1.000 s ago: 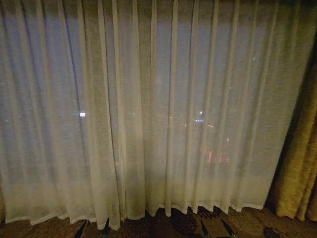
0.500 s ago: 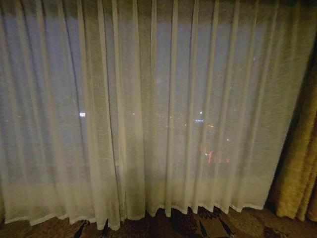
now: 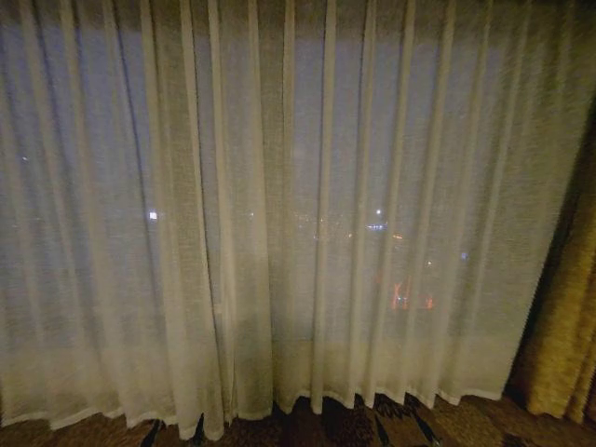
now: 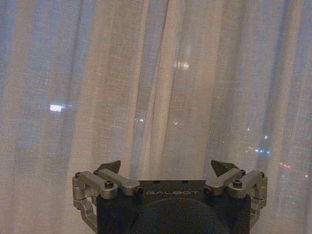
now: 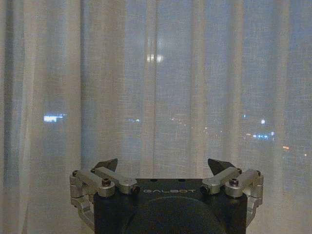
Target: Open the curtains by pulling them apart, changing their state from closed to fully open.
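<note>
**Sheer curtains drawn shut, both hands spread wide before them**

Hanging closed across the whole window: the curtains (image 3: 279, 233), two sheer cream-white panels of loose weave, pleated top to bottom, hems just brushing the floor. Overlapping a little left of centre in the head view, with one fold of the left panel dropping slightly lower than the rest. Seen faintly through the weave: a dark night sky and scattered city lights (image 3: 400, 296), white and red-orange. Below the hems, a strip of dark patterned carpet (image 3: 345, 424). At the far right, just beside the sheer fabric, a thick golden-brown drape (image 3: 563, 345), bunched and opaque.

In the left wrist view, the left hand (image 4: 166, 168) held in front of the curtains, its fingers (image 4: 110, 165) spread wide apart with nothing between them, dark tips pointing toward the pleats. No contact with the fabric to be made out; how near it stands cannot be judged.

In the right wrist view, much the same: the right hand (image 5: 163, 165) facing the cloth, fingers (image 5: 219, 165) parted wide and empty, pleats and blurred lights beyond.
</note>
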`<state>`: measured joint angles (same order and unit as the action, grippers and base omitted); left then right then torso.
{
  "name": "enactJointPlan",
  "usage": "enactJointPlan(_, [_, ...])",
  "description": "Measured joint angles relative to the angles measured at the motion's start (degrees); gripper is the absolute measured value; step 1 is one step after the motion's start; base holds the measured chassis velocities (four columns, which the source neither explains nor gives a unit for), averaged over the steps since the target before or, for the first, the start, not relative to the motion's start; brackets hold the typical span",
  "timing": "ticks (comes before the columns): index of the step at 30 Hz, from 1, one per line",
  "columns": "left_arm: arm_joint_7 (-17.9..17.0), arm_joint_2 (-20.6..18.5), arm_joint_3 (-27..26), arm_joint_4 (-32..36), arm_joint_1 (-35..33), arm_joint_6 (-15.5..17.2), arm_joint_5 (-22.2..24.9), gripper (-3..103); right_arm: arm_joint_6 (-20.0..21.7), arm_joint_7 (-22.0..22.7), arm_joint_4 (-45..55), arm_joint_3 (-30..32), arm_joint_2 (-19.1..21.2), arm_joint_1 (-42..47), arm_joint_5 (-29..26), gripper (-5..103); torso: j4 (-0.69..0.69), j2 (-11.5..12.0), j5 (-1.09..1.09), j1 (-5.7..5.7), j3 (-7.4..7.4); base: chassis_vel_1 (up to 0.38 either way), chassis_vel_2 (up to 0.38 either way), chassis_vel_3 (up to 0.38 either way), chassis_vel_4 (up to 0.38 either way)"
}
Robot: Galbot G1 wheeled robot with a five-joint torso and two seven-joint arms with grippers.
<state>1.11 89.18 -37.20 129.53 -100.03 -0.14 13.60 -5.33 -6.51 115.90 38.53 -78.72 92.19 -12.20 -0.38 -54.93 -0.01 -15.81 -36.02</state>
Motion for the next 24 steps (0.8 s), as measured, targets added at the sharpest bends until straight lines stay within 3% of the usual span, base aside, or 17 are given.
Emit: enactJointPlan(24, [0.0,-0.4,-0.7,-0.3,0.2,-0.6,0.5,100,0.2,-1.2,0.0,-0.2,0.0,-0.4,0.7,100,0.00,0.0,0.00,0.00,0.00,-0.070,0.070,0.068,-0.075])
